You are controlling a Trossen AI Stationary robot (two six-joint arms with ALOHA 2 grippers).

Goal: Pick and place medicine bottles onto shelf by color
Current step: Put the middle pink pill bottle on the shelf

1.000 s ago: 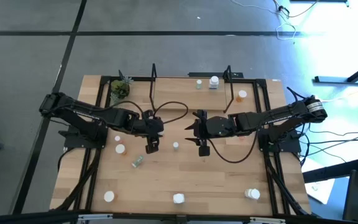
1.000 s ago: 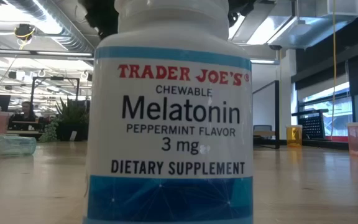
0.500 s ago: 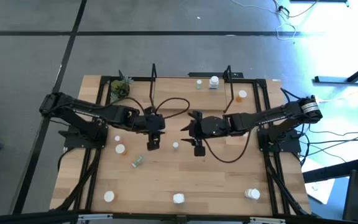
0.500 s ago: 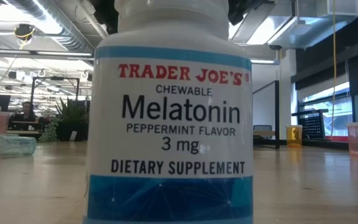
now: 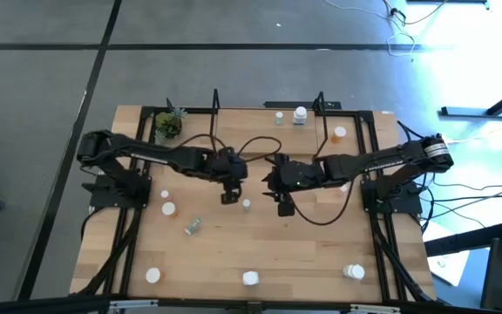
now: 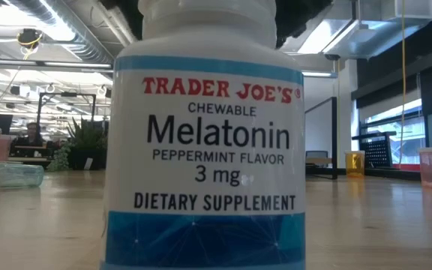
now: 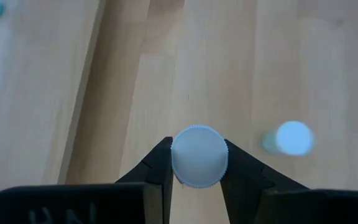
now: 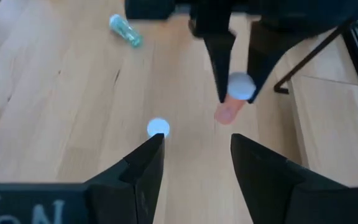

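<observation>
From overhead I see both arms meeting mid-table, but only my left wrist camera shows the left gripper (image 7: 196,163) pinching a bottle (image 7: 199,155) by its ribbed round white cap, while the right wrist view shows that bottle's orange body. The right gripper (image 8: 194,155) hangs with fingers spread above bare wood, near a small white-capped bottle (image 8: 158,128). The low camera is filled by one white melatonin bottle (image 6: 205,142); the shelf (image 5: 268,144) carries two bottles.

White melatonin bottle (image 6: 205,135) with blue bands, red and black lettering; white-capped orange bottle (image 8: 236,96); pale-green bottle (image 8: 125,30); light-wood table (image 5: 321,253)
</observation>
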